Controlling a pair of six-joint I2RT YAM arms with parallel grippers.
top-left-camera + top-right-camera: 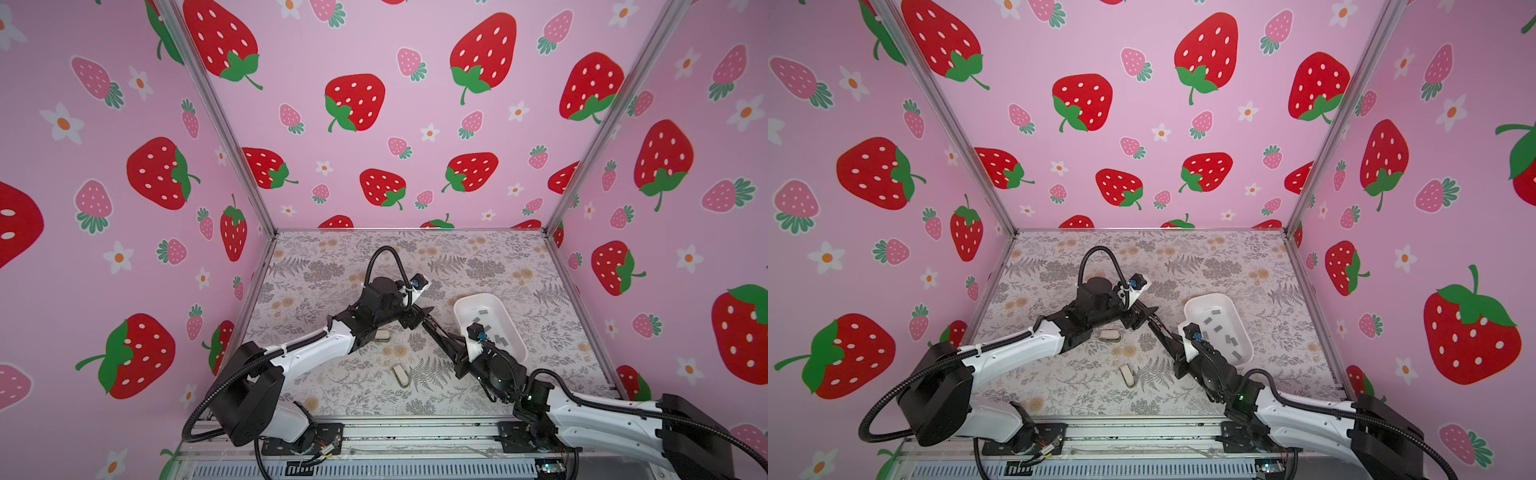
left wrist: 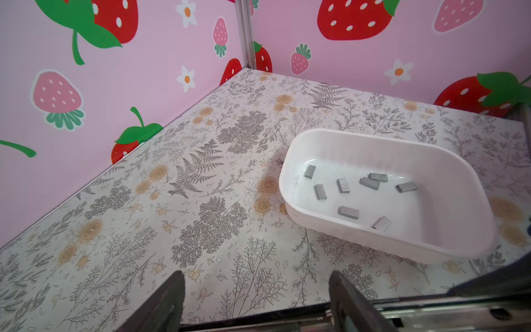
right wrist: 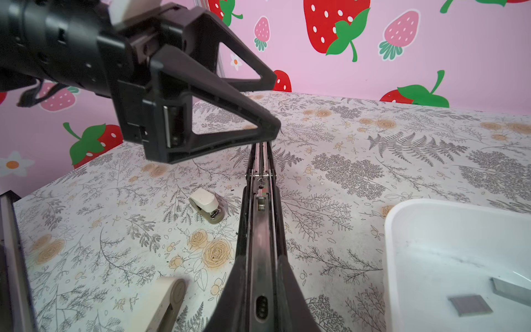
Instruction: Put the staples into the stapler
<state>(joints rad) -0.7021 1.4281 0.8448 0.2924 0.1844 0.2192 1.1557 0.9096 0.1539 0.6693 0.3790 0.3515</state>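
1. This is a robotics lab test cell: a small box-like booth, walled on three sides and open toward the camera.
2. Its walls are pink printed panels with red strawberries and white flowers, held between bare silver aluminium corner posts.
3. A grey-and-tan floral-printed tabletop fills the booth from wall to wall.
4. A white-and-black left robot arm and a matching right robot arm stand on a silver aluminium rail along the near edge.
5. Black corrugated cable hoses loop over the arms.
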